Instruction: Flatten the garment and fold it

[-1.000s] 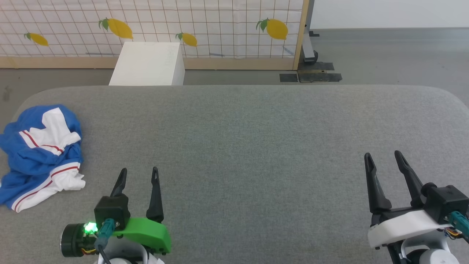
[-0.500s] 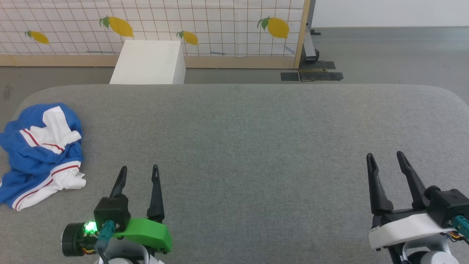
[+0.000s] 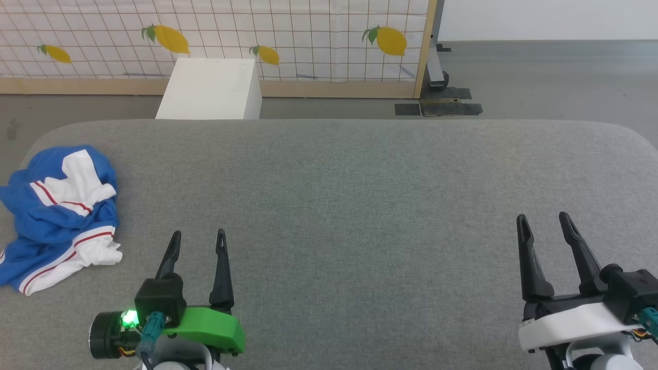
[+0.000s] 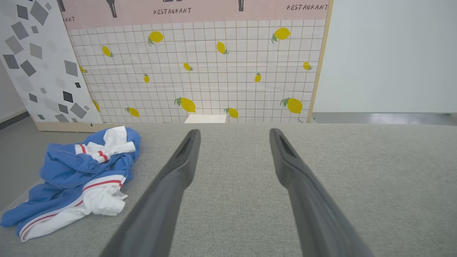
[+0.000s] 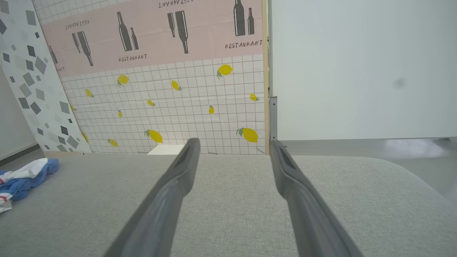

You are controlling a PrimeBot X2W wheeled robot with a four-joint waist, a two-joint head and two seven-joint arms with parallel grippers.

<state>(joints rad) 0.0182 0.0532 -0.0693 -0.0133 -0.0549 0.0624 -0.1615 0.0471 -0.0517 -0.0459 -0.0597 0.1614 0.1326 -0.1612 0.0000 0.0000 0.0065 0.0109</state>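
Note:
The garment [image 3: 56, 216] lies crumpled in a heap at the far left of the grey table [image 3: 360, 205]; it is bright blue with white parts and thin red stripes. The left wrist view has the garment [image 4: 78, 175] at its left, and the right wrist view catches the garment [image 5: 21, 176] at its left edge. My left gripper [image 3: 198, 236] hovers open at the lower left, to the right of the heap and apart from it. My right gripper [image 3: 544, 218] stands open at the lower right, far from the cloth. Nothing is between either pair of fingers.
A white box [image 3: 211, 90] stands on the floor behind the table's far edge. Behind it runs a tiled panel with lemon prints [image 3: 308, 36]. Dark floor plates [image 3: 437, 108] lie at the panel's right end. The table has rounded corners.
The whole head view has shifted slightly, so the camera moved. The garment lies as before and both grippers stay open.

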